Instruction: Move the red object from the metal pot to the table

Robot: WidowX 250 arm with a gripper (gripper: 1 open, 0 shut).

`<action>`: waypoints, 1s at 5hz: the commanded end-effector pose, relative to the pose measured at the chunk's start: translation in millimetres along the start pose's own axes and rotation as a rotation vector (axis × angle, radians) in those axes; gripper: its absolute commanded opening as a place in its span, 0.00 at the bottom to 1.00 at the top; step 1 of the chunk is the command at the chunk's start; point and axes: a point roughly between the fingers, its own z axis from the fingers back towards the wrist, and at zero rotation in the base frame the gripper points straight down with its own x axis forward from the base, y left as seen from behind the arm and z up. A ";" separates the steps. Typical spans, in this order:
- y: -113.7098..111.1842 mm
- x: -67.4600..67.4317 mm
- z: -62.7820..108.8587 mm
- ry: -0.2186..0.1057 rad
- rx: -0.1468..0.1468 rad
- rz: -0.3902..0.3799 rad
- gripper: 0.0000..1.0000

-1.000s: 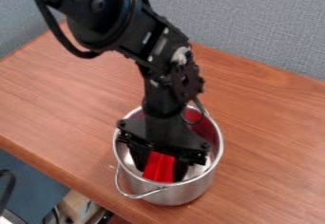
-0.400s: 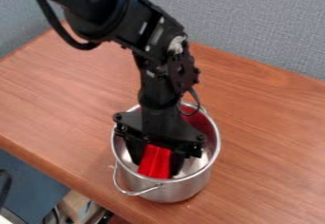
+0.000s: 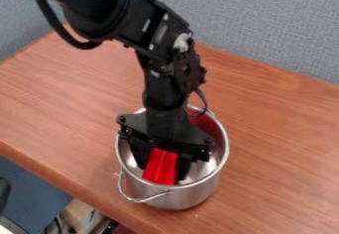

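Note:
The red object (image 3: 163, 166) stands tilted inside the metal pot (image 3: 196, 188), which sits near the front edge of the table (image 3: 66, 89). My gripper (image 3: 166, 152) reaches down into the pot from above, its black fingers closed around the upper end of the red block. The block's lower end is still below the pot's rim. The pot's thin wire handle (image 3: 139, 200) hangs down over its front side.
The black arm (image 3: 126, 25) slants down from the upper left over the table's middle. The table's front edge runs just in front of the pot. A grey wall lies behind the table.
The arm and gripper have shifted slightly up and left, and the red block has risen a little within the pot.

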 end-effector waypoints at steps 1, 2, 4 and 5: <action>1.7 12.2 11.3 -0.053 -0.020 0.021 0.00; 2.8 11.9 11.6 -0.052 -0.022 0.022 0.00; 5.0 11.1 13.5 -0.051 -0.026 0.025 0.00; 6.0 10.8 14.4 -0.050 -0.028 0.026 0.00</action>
